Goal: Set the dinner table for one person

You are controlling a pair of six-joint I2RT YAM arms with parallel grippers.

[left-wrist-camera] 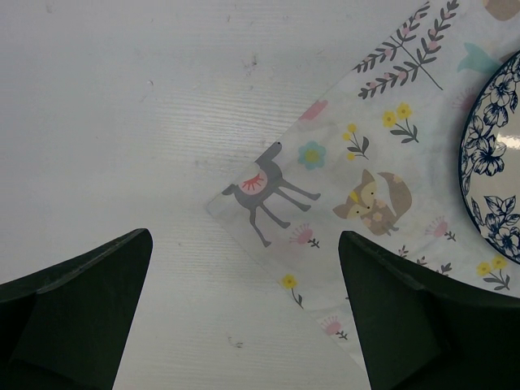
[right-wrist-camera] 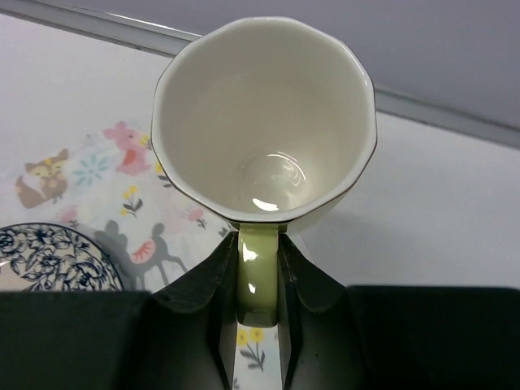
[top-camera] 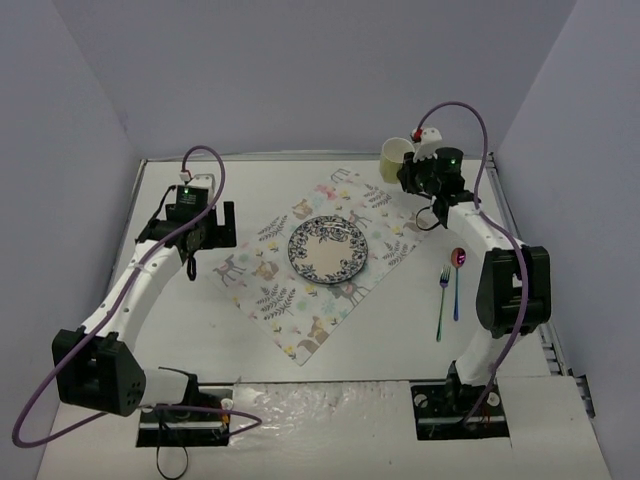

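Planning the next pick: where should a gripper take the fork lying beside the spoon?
Probably its slim handle, near the end toward the arm bases, from straight above with fingers across it: the fork lies flat on the dinner table, and the spoon lies close on its right.

Left arm (top-camera: 125,295) jaws apart, right arm (top-camera: 510,290) jaws clamped

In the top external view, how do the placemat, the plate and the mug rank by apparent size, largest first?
Largest to smallest:
1. placemat
2. plate
3. mug, held by the right gripper and possibly nearer the camera, yet clearly the smallest.
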